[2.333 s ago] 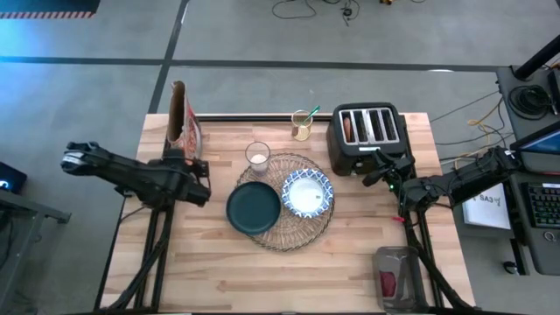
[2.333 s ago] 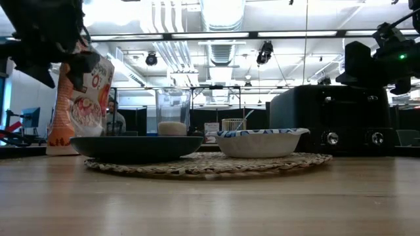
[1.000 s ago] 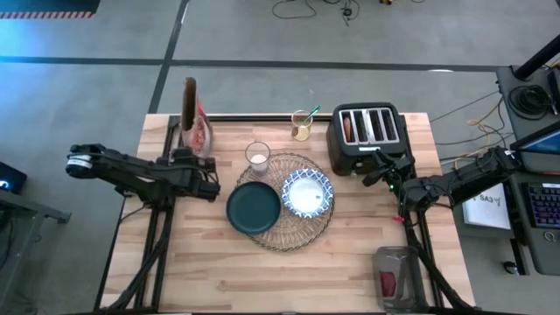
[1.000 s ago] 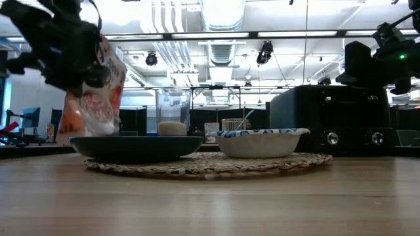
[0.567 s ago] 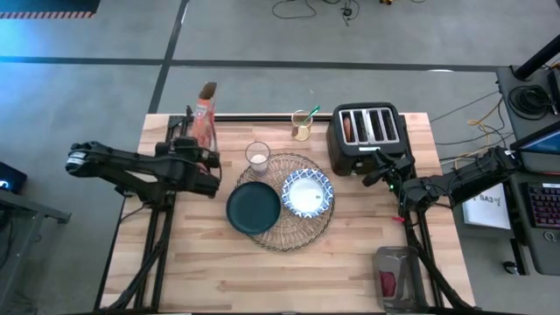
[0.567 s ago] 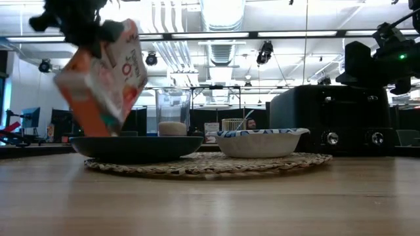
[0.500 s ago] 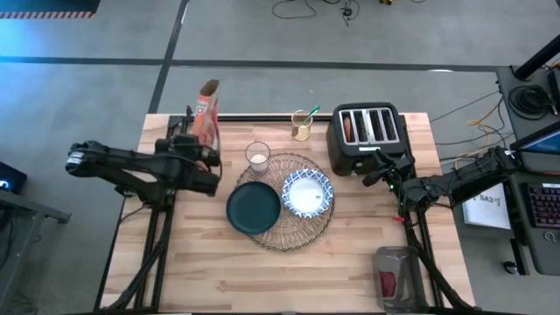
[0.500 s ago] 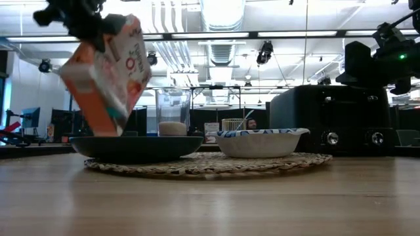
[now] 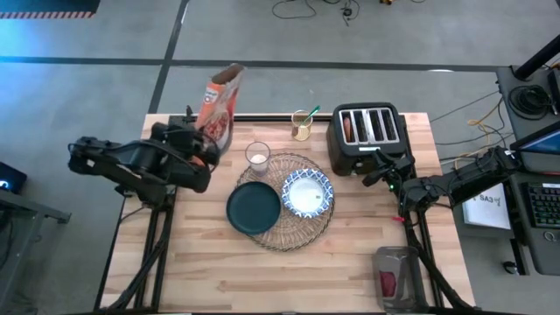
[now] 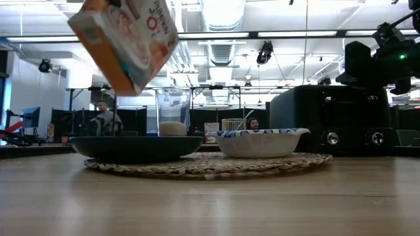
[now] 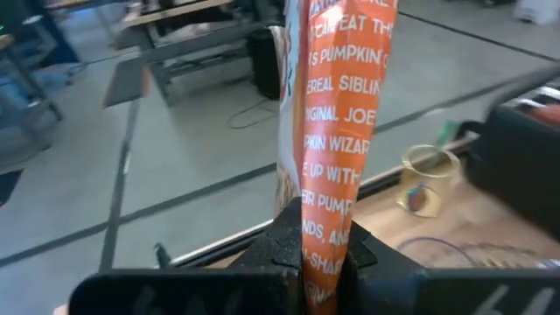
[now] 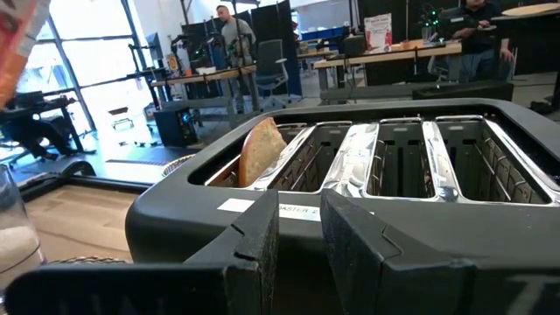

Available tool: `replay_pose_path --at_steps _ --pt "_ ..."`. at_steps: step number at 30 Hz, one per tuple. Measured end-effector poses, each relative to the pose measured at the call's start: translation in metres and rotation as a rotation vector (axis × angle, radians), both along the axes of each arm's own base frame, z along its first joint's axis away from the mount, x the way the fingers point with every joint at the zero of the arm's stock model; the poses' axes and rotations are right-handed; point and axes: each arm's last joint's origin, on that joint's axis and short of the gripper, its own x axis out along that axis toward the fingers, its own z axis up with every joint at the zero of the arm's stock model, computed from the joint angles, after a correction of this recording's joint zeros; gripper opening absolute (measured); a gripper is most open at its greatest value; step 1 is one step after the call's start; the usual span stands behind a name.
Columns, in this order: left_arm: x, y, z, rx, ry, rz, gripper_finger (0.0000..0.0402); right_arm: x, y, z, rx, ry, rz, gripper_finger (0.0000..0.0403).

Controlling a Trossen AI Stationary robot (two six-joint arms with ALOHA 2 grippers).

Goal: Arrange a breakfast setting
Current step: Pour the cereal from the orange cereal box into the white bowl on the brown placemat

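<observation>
An orange cereal box hangs tilted in the air over the table's far left, high above the plate in the low view. My left gripper is shut on it. The round woven placemat carries a dark teal plate and a blue-and-white bowl. A small glass stands at the mat's far edge. My right gripper waits open and level just in front of the black toaster, with nothing between its fingers. My left gripper pinches the cereal box between its two fingers, one on each broad face, right beside the narrow printed side that faces the wrist. The fingers come nearly level from the table's left. The box is lifted clear and tilted, a bottom corner lowest.
The toaster holds a slice of toast in one slot. A small jar with a green-handled thing stands at the far edge. A grey and red object lies at the near right corner. People show in the room beyond.
My left gripper has risen and swung a little toward the table's far right, rolling as it went. The cereal box has gone up with it, from beside the plate to well above it, and has tipped further over. My right arm has kept still.
</observation>
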Motion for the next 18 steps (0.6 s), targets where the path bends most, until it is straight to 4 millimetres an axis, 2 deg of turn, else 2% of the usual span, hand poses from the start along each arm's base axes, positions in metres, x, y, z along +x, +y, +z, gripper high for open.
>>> replay_pose_path --at_steps 11,18 --pt "0.019 -0.033 0.049 -0.088 0.057 -0.269 0.0000 0.000 0.000 0.000 0.000 0.000 0.000 0.0079" --pt "0.032 -0.053 0.067 -0.148 0.067 -0.401 0.0000 0.000 0.000 0.000 0.000 0.000 0.000 0.0079"
